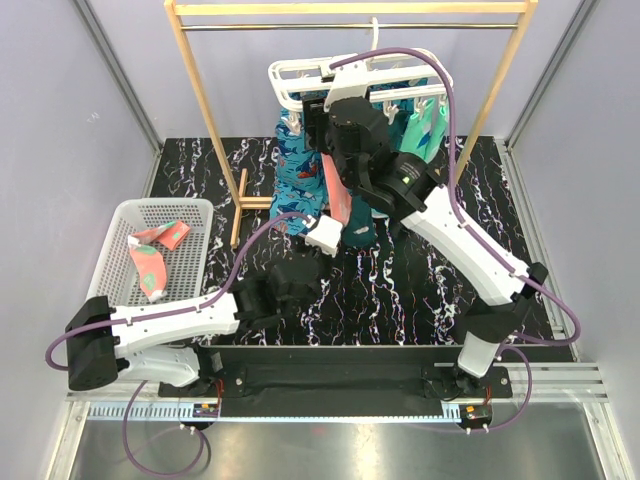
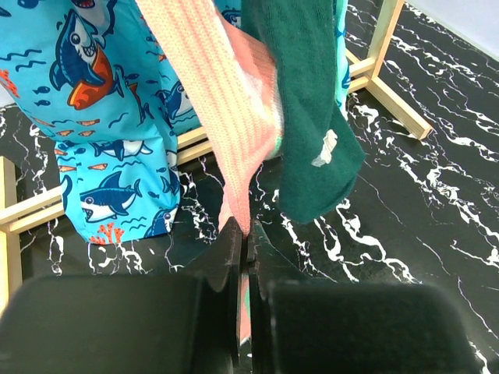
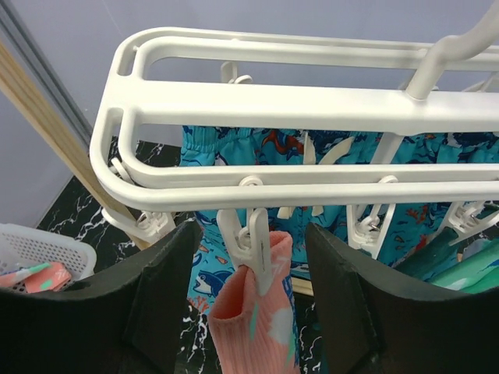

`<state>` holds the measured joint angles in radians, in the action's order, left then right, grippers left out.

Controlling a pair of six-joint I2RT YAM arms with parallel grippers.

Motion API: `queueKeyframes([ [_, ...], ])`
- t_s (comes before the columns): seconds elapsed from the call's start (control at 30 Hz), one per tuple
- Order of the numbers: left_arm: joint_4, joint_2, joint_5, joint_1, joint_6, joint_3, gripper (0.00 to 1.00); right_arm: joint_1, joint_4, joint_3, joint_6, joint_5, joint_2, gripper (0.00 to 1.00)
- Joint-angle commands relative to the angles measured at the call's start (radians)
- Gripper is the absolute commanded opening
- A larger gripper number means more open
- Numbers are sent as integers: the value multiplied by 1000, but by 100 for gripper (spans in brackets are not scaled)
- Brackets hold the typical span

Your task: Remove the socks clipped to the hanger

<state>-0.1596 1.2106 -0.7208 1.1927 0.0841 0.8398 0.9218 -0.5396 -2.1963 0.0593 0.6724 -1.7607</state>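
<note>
The white hanger (image 3: pixel 312 101) hangs from the metal rod (image 1: pixel 350 8). One of its pegs (image 3: pixel 261 241) clips the cuff of a coral-pink sock (image 3: pixel 253 327). My right gripper (image 3: pixel 251 234) is open, one finger on each side of that peg, touching neither peg nor sock. Lower down, my left gripper (image 2: pixel 245 234) is shut on the toe end of the same coral-pink sock (image 2: pixel 226 101). A dark teal sock (image 2: pixel 304 93) hangs just right of it and blue shark-print shorts (image 2: pixel 101 117) to the left. Mint-green socks (image 1: pixel 425 125) hang at the hanger's right end.
A white mesh basket (image 1: pixel 130 215) stands at the left on the black marbled table and holds coral socks (image 1: pixel 150 265). The wooden stand's uprights (image 1: pixel 200 90) and foot bars (image 2: pixel 390 86) flank the hanging socks.
</note>
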Motion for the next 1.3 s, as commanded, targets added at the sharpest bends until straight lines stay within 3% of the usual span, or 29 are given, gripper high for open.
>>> queueKeyframes([
  [0.0,-78,0,-49,16,-17,48,0,25,43,-71,-53,76,-40,65],
  [0.33,-83,3,-66,36,-24,50,0,35,33,-111,-131,182,-102,65],
  [0.7,-93,10,-77,50,-26,53,0,48,139,-74,-228,268,-98,56],
  [0.8,-95,15,-78,51,-26,54,0,46,144,-79,-237,265,-102,45],
  [0.9,-93,12,-80,53,-26,54,0,48,132,-80,-228,257,-102,23],
  [0.93,-95,12,-81,54,-24,53,0,46,129,-77,-220,250,-99,6],
  [0.97,-93,12,-83,54,-24,51,0,46,124,-77,-216,245,-97,0],
  [1.27,-90,7,-91,54,5,30,0,46,98,-86,-185,234,-88,0],
])
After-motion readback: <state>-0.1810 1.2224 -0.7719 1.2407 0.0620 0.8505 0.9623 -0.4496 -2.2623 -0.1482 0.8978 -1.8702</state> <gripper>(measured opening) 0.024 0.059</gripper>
